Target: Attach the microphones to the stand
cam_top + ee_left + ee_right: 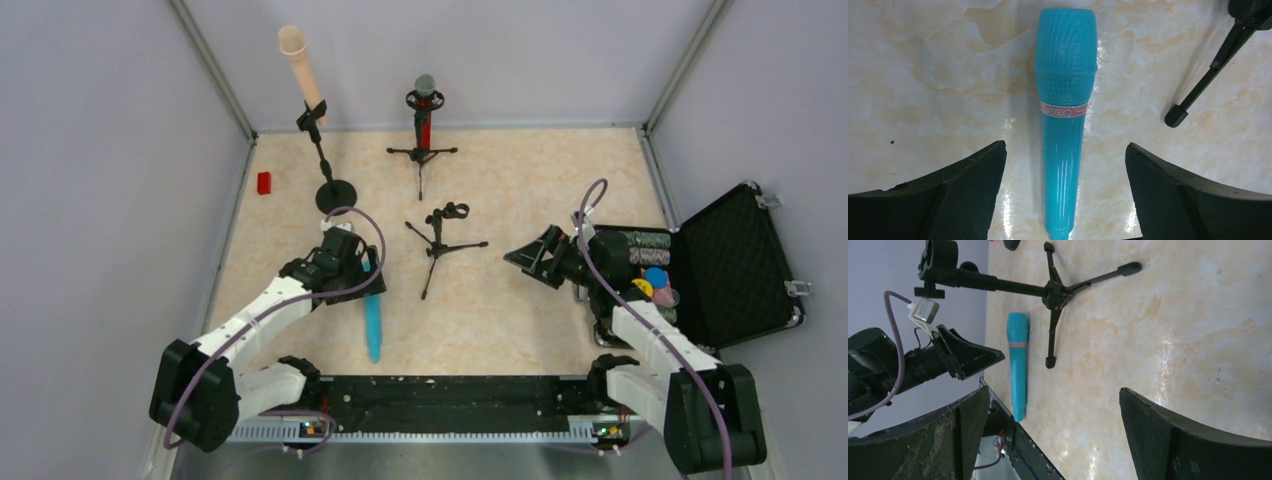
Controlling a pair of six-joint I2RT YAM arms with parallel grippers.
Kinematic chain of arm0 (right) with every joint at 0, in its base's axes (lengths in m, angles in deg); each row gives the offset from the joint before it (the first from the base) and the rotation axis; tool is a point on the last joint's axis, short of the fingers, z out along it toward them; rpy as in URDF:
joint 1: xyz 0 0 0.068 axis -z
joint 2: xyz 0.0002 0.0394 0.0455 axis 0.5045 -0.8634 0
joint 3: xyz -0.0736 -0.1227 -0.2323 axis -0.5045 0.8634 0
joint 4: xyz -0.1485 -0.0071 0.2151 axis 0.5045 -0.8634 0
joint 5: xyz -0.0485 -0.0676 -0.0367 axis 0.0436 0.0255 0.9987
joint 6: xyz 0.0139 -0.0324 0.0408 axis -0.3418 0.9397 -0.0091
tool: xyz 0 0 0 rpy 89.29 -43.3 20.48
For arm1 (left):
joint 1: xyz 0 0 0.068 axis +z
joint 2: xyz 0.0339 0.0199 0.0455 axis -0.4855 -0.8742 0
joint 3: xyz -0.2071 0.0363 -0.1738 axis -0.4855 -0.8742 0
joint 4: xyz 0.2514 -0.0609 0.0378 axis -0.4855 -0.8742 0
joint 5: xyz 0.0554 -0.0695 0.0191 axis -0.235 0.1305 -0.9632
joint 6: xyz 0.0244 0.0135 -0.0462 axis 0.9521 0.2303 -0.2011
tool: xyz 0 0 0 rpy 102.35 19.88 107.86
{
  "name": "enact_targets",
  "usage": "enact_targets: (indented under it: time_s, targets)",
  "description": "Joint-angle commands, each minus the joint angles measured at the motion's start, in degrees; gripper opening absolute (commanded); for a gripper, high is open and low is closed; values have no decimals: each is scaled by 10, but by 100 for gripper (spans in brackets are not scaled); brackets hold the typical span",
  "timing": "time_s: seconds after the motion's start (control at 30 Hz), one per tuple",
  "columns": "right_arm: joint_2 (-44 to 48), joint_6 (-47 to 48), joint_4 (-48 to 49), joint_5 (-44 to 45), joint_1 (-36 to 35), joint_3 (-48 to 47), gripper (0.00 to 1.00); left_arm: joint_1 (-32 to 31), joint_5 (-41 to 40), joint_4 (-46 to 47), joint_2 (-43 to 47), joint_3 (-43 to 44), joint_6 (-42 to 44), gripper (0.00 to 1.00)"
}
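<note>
The light-blue microphone (373,320) lies flat on the table, head away from the arms. My left gripper (1065,146) hangs open above its handle (1064,165), one finger on each side with a clear gap to the microphone. Further right, my right gripper (1054,390) is open and holds nothing; it is raised by the case (530,255). The peach microphone (298,62) is clipped in the round-base stand (325,160) at the back left. A red microphone (425,112) with a grey head sits in a tripod stand at the back. A small tripod stand (440,235) between my grippers has nothing in its clip.
An open black case (735,260) with coloured items lies at the right edge. A small red block (264,182) sits by the left wall. A black rail (440,395) runs along the near edge. One leg of the small tripod (1208,75) reaches close to the blue microphone.
</note>
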Motion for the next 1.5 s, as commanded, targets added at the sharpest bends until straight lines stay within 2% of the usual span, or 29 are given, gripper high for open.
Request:
enact_targets:
  time_s: [0.0, 0.27, 0.5, 0.83, 1.17, 1.27, 1.47]
  targets:
    - [-35, 14, 20, 10, 7, -57, 98, 1, -13, -42, -37, 37, -12, 92]
    - [-100, 2, 31, -9, 7, -93, 98, -3, -30, -48, -126, 72, -6, 90]
    - [-93, 38, -27, 11, 7, -122, 98, -7, -63, -30, -186, 110, 7, 88]
    - [-106, 44, -31, 29, 6, -135, 97, -8, -60, -8, -272, 146, 25, 84]
    - [-106, 78, -93, 84, -11, -167, 97, -7, -74, -10, -307, 155, 30, 78]
    - [-104, 78, -94, 95, -21, -170, 97, -6, -74, -9, -304, 155, 37, 68]
    - [-108, 84, -96, 108, -39, -180, 97, -7, -69, -21, -299, 166, 59, 59]
